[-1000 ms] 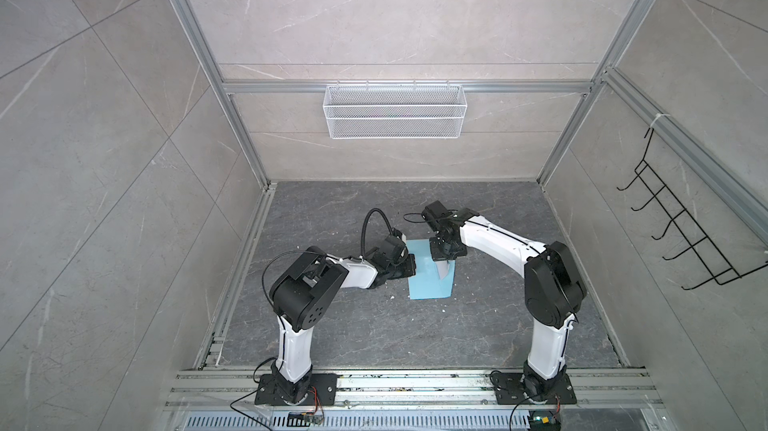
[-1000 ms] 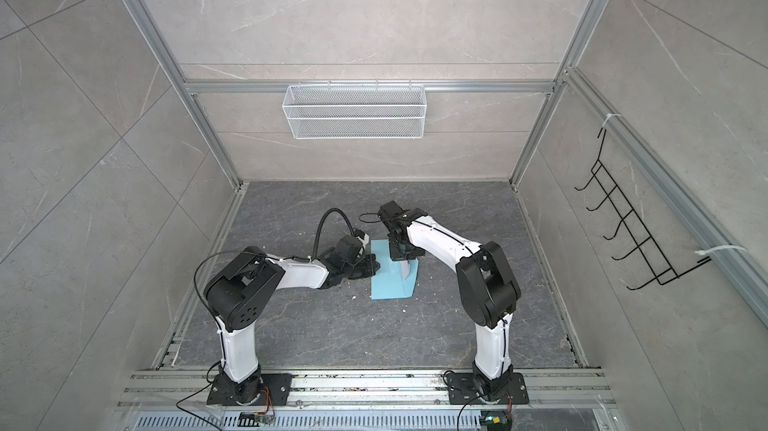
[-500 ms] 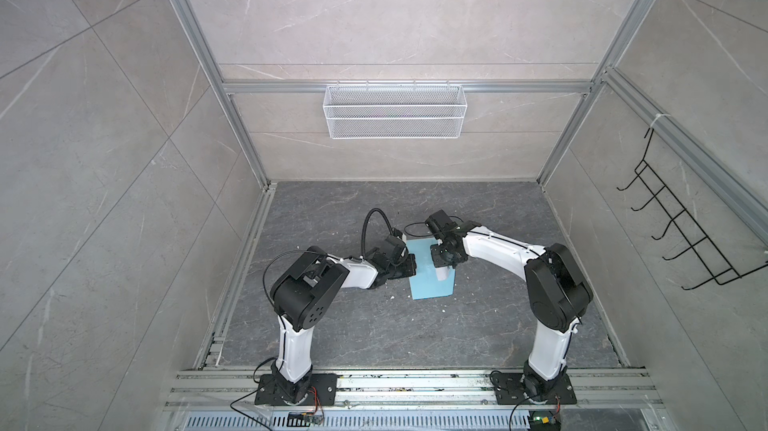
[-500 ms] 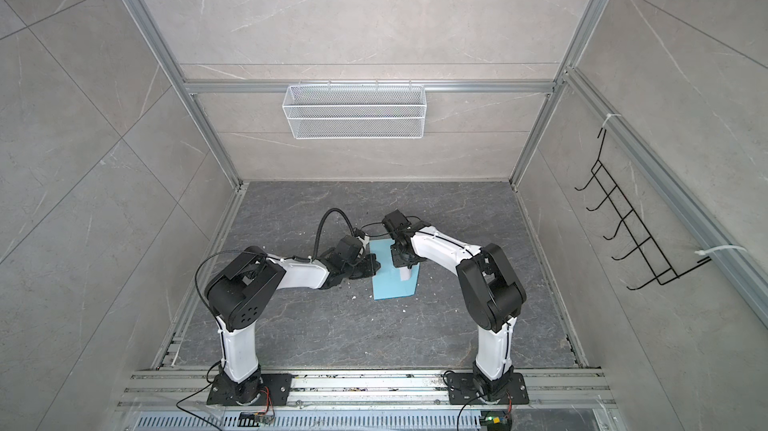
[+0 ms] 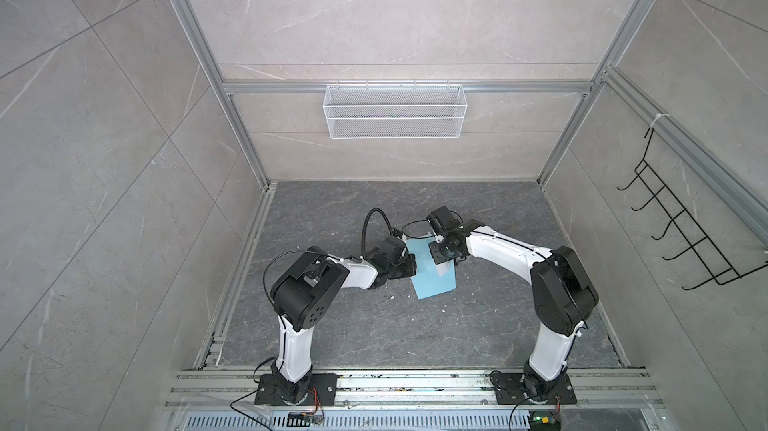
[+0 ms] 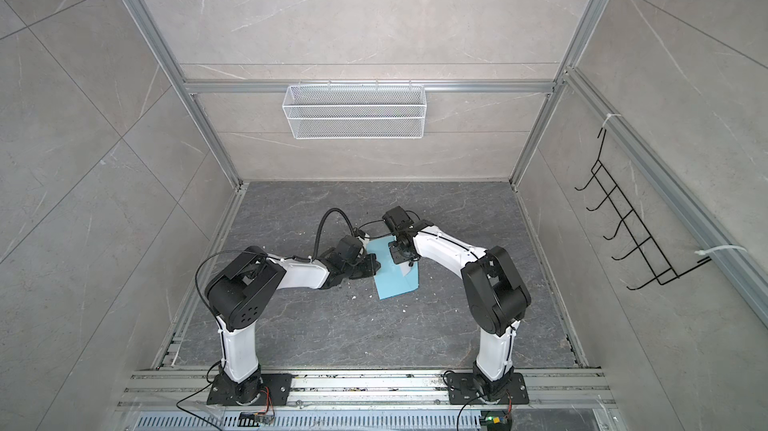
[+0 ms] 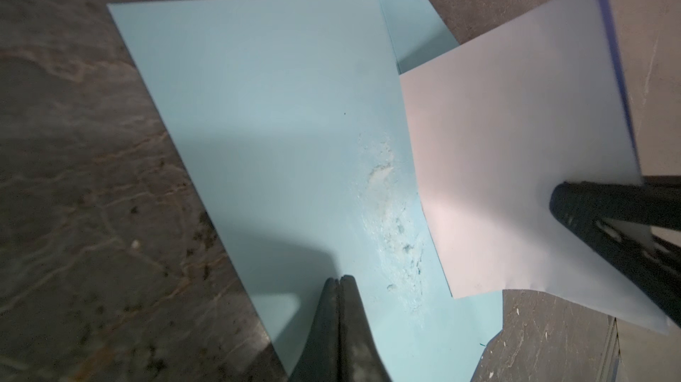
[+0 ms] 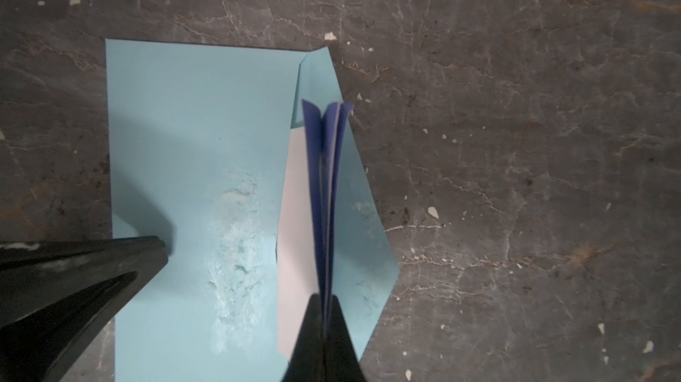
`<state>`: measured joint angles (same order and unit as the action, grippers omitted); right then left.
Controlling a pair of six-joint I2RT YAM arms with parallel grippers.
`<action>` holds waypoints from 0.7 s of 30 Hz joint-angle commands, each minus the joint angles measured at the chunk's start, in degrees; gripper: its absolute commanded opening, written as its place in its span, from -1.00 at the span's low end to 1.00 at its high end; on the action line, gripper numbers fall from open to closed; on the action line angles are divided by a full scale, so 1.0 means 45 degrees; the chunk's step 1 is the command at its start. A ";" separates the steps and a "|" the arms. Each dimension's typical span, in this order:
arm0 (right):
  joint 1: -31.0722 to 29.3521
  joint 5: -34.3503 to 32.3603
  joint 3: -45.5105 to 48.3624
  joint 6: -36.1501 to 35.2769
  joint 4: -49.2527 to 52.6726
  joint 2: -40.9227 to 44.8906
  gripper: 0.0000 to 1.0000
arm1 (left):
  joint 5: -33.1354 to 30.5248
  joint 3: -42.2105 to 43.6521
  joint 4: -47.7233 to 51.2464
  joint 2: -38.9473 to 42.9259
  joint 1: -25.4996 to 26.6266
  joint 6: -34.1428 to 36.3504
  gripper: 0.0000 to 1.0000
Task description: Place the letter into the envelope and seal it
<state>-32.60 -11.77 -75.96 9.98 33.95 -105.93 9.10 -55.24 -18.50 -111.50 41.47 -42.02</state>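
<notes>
The light blue envelope (image 5: 430,283) (image 6: 395,285) lies flat on the dark floor between the arms, its pointed flap (image 8: 368,236) folded open. My left gripper (image 7: 339,280) (image 5: 411,267) is shut with nothing in it, its tips resting on the envelope (image 7: 276,122) near one long edge. My right gripper (image 8: 326,301) (image 5: 441,259) is shut on the folded letter (image 8: 326,177), white with dark blue edges. The letter (image 7: 516,140) stands on edge over the flap crease, at the envelope's (image 8: 184,140) mouth. Whether its lower edge is inside, I cannot tell.
A scuffed, whitish patch (image 8: 236,251) marks the envelope's face. Small white scraps (image 5: 444,307) lie on the floor around it. A white wire basket (image 5: 394,111) hangs on the back wall and a black hook rack (image 5: 681,233) on the right wall.
My right gripper has come a little nearer the front with the letter. The envelope's near end has swung slightly to the right. The left gripper stays put.
</notes>
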 commanded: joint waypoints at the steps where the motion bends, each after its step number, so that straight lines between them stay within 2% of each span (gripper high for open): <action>1: 0.0018 0.0177 -0.0329 -0.0752 0.0114 -0.0028 -1.00 | -0.0187 0.0133 0.0988 -0.0705 0.0081 -0.0008 -1.00; 13: 0.0027 0.0272 -0.0831 -0.1683 0.0677 -0.0342 -1.00 | -0.0192 0.0113 0.0988 -0.0768 0.0083 -0.0032 -1.00; 21: 0.0023 0.0540 -0.0338 -0.1094 0.0370 -0.0657 -1.00 | -0.0187 0.0106 0.0989 -0.0788 0.0096 -0.0033 -1.00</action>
<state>-32.60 -10.44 -78.30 3.88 35.22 -107.61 9.17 -55.27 -19.66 -111.96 41.54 -42.02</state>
